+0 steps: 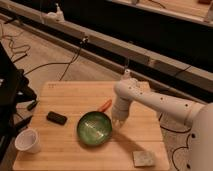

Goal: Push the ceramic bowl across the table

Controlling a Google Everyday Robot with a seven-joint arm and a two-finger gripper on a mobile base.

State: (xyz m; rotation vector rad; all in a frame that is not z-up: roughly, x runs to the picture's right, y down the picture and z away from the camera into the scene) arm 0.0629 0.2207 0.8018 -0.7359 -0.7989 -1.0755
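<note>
On plank table [65,95]: round glossy ceramic bowl [94,129]; end effector [118,121] beside rim, grip unclear.

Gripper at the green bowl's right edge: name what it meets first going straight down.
Probably the light tan wooden table, just right of the glossy green ceramic bowl. The gripper points down beside the rim; depth is unclear.

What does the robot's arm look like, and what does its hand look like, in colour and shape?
The arm is white and made of thick, rounded tubular segments, with a few small dark dots along the long segment and bulging joints. A short pale object stands behind the joint near its elbow. The hand at its tip is a small pale piece beside the ceramic bowl.
</note>
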